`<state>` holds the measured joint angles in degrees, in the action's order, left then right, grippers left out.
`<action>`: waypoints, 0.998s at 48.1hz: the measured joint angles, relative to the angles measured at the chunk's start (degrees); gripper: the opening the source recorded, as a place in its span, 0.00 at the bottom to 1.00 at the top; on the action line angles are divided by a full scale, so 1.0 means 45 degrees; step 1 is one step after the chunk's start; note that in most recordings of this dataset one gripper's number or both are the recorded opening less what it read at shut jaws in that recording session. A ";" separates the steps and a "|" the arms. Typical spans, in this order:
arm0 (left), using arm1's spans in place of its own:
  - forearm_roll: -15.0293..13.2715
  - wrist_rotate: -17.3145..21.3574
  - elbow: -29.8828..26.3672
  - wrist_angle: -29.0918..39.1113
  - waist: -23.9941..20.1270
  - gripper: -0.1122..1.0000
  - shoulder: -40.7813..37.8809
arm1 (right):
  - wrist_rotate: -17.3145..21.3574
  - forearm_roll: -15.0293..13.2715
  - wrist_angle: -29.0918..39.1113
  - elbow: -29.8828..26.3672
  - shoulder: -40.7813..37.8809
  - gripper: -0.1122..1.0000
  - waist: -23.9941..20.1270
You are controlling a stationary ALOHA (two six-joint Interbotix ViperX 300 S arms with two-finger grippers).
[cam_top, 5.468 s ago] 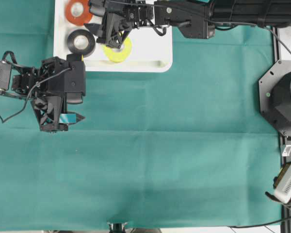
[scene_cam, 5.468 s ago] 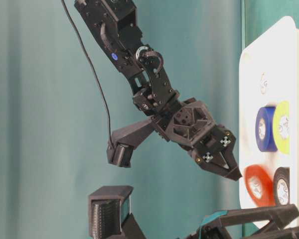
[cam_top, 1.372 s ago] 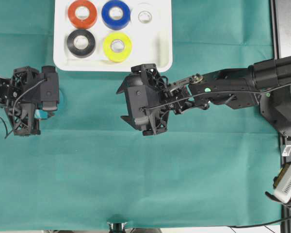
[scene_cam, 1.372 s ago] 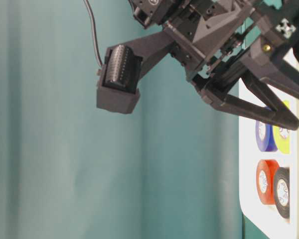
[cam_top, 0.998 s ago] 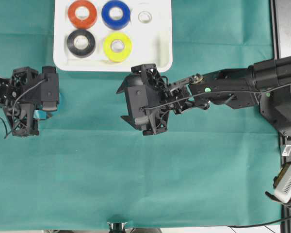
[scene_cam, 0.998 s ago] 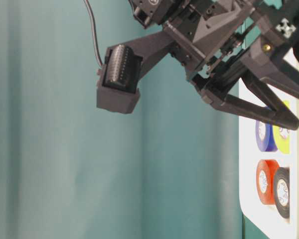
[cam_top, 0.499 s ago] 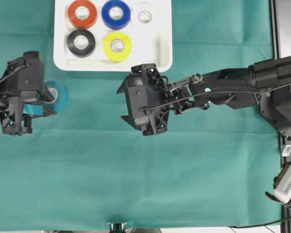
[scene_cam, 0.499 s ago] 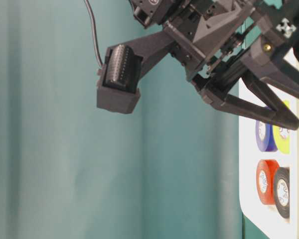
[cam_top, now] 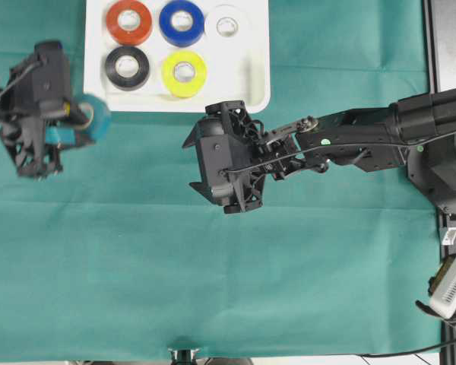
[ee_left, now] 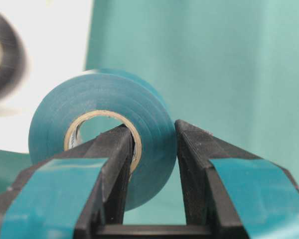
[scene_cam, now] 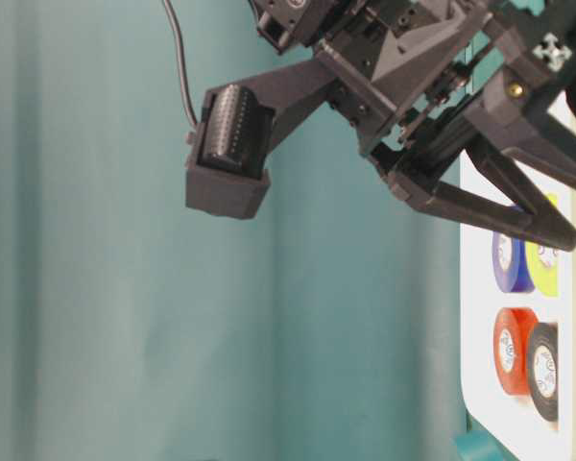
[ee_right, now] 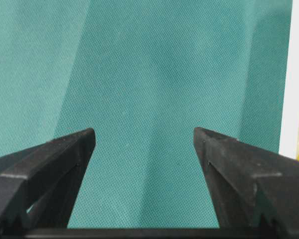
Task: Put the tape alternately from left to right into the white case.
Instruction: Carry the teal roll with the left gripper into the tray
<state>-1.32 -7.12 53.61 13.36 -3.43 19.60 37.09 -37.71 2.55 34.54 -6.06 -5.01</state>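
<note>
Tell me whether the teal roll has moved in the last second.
Yes. The teal roll, held in the left gripper, has moved up the overhead view toward the white case.

Your overhead view looks straight down on the tabletop (cam_top: 213, 289), far enough off to take in both arms and the white case (cam_top: 243, 76) along the top edge. Your table-level view sits low and close, looking across the green cloth, so the right arm fills its top; it shares the white case (scene_cam: 480, 375) with the overhead view, here at the right edge. Your left wrist camera looks out between the left pincer (ee_left: 154, 174) fingers, very near the teal roll (ee_left: 97, 112). Your right wrist camera looks past the right pincer (ee_right: 144, 144) down at the cloth, with the case rim at its right edge.
</note>
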 measured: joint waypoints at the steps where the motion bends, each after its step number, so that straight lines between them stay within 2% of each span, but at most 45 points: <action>1: -0.0020 0.0098 -0.0039 -0.0020 -0.0156 0.32 -0.0039 | 0.0000 0.0000 0.0000 0.0000 0.0000 0.91 0.0000; 12: 0.0000 0.1426 -0.0742 -0.0039 -0.1621 0.32 -0.0820 | 0.0020 0.0000 0.0000 0.0000 0.0000 0.91 0.0000; 20: 0.0000 0.2031 -0.1387 -0.0039 -0.2207 0.32 -0.1680 | 0.0020 0.0000 0.0000 0.0000 0.0000 0.91 0.0000; 30: 0.0000 0.2363 -0.2480 -0.0039 -0.2285 0.32 -0.2871 | 0.0020 0.0000 0.0000 0.0000 0.0000 0.91 0.0000; 44: 0.0000 0.3809 -0.4570 -0.0078 -0.2363 0.32 -0.4844 | 0.0020 0.0000 -0.0020 0.0000 0.0000 0.91 -0.0020; 48: 0.0000 0.3984 -0.5078 -0.0117 -0.2363 0.32 -0.5293 | 0.0020 0.0000 -0.0020 0.0000 0.0000 0.91 -0.0020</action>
<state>-1.32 10.81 30.76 12.83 -14.06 -4.22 37.18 -37.71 2.46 34.54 -6.06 -5.10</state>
